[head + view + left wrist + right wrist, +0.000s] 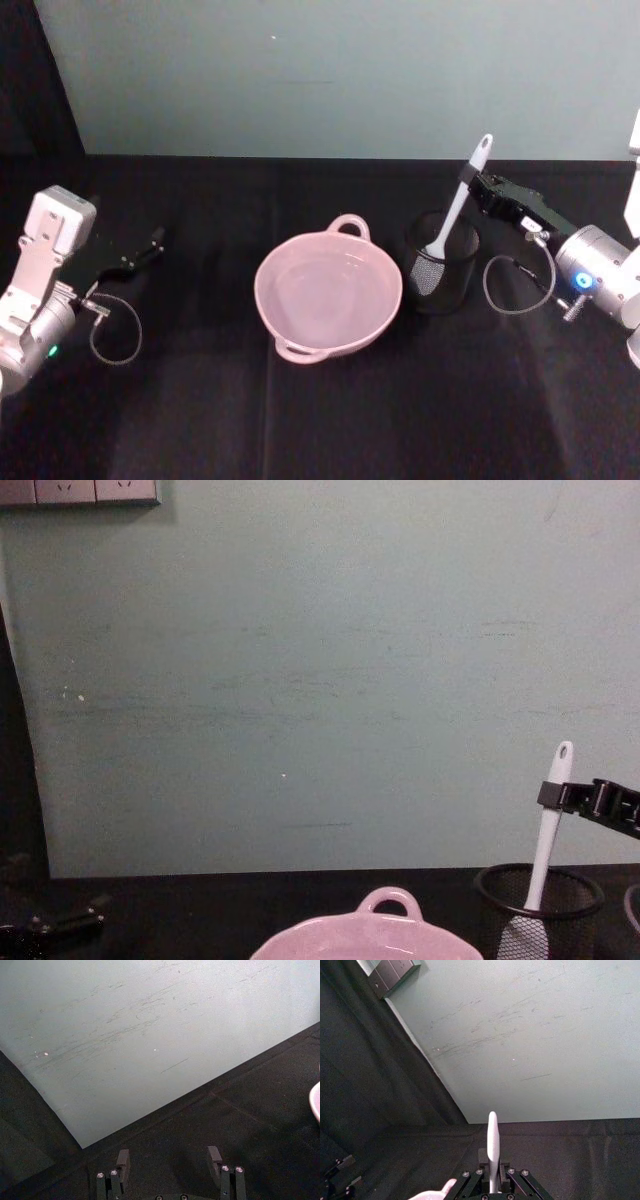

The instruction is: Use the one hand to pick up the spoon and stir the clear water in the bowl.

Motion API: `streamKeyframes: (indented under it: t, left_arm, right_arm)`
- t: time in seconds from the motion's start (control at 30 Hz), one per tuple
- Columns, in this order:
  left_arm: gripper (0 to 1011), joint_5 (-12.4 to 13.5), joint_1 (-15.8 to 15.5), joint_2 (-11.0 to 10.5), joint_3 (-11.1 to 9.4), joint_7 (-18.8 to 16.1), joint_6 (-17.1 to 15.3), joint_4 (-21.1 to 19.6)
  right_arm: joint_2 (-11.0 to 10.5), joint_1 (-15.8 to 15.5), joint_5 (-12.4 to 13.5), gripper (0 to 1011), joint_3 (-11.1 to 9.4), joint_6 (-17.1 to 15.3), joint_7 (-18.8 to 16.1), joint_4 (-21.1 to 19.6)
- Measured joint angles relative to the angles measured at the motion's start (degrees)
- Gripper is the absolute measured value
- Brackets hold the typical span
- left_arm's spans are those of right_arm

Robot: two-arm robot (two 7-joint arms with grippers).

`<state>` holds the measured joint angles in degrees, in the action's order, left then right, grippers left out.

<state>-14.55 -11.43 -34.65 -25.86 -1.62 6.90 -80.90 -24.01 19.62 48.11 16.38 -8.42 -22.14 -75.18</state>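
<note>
Pink bowl, 1, mid desk, left of right claw. Clamped on 1 white spoon handle, scoop in mesh cup. Left claw apart, parked far left. No legible writing.

Glossy pink bowl, perhaps ceramic, smooth white plastic spoon, black wire-mesh cup, matt black cloth
</note>
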Motion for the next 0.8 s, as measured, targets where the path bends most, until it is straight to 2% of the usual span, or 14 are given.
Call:
streamKeyframes:
  t: [0.13,0.2,0.33,0.47,0.57,0.8]
  left_arm:
    - [1011,0.0,0.0,0.0,0.0,0.0,0.0,0.0]
    - [1011,0.0,0.0,0.0,0.0,0.0,0.0,0.0]
    - [1011,0.0,0.0,0.0,0.0,0.0,0.0,0.0]
    - [1011,0.0,0.0,0.0,0.0,0.0,0.0,0.0]
    - [1011,0.0,0.0,0.0,0.0,0.0,0.0,0.0]
    - [1011,0.0,0.0,0.0,0.0,0.0,0.0,0.0]
  right_arm:
    - [0.0,0.0,-0.1,136,0.0,0.0,0.0,-0.1]
    - [0.0,0.0,-0.1,185,0.0,0.0,0.0,-0.1]
    - [0.0,0.0,-0.2,336,0.0,0.0,0.0,-0.1]
    - [0.0,-0.1,-0.2,420,0.0,0.0,0.0,-0.2]
    - [0.0,-0.1,-0.3,565,-0.1,0.0,0.0,-0.2]
    - [0.0,-0.1,-0.3,783,-0.1,0.0,0.0,-0.2]
